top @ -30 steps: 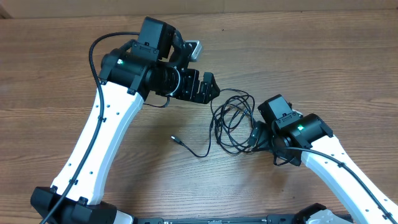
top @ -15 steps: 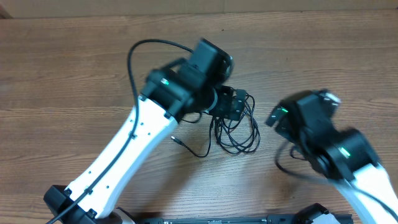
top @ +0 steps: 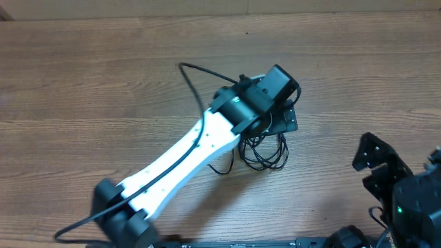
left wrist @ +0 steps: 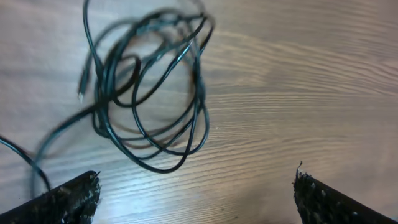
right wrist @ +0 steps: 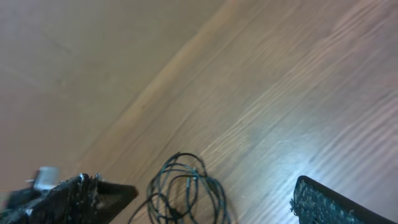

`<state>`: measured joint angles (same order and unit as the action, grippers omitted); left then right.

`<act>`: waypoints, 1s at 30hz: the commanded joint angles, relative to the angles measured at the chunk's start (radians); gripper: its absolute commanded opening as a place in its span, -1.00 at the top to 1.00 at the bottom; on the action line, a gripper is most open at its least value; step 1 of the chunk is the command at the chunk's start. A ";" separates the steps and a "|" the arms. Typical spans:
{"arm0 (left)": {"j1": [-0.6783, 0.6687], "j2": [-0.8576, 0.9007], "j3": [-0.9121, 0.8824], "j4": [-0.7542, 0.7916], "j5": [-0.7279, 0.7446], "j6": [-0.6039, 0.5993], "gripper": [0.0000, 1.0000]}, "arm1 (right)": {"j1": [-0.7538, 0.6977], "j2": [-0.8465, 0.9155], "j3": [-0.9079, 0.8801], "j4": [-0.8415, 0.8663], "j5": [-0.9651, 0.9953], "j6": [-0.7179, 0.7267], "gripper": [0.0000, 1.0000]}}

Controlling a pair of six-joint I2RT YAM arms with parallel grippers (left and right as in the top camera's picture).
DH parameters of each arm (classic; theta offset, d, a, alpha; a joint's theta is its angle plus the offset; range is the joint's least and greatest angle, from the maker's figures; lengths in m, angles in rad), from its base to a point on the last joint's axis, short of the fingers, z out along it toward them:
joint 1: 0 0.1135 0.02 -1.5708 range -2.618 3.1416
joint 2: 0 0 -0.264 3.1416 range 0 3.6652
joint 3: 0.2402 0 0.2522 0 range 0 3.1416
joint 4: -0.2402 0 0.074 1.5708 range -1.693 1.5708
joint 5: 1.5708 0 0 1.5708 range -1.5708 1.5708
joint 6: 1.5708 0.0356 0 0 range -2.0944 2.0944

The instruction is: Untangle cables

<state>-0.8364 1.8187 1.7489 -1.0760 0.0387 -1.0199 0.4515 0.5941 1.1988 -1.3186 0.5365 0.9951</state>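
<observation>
Cables [top: 264,151] knotted mid-tabletop [top: 103,83], just beside left claw [top: 284,122] — nearer arm; right claw [top: 371,165] well apart — both gape wide, empty.

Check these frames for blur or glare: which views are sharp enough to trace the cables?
Overhead: mostly sharp, though the left arm covers part of the cables. Left wrist: cables smeared, worst at lower left, with a pale sheen on the table. Right wrist: soft throughout, cables small at the bottom edge.
</observation>
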 commanded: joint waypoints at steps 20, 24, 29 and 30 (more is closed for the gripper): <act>-0.024 0.293 -0.013 -0.084 -0.088 -0.226 -0.57 | -0.004 -0.004 0.016 -0.019 0.047 0.007 -0.99; -0.027 0.322 -0.013 -0.064 -0.089 -0.226 0.11 | -0.004 -0.004 0.016 -0.019 0.046 0.007 -1.00; -0.035 0.325 -0.012 -0.064 -0.087 -0.225 0.92 | -0.004 -0.004 0.015 -0.019 0.046 0.007 -1.00; -0.035 0.323 -0.011 -0.064 -0.086 -0.224 0.92 | -0.004 -0.004 0.014 -0.019 0.046 0.008 -1.00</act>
<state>-0.8581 2.1357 1.7412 -1.1404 -0.0277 -1.2358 0.4515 0.5919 1.1988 -1.3453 0.5655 0.9943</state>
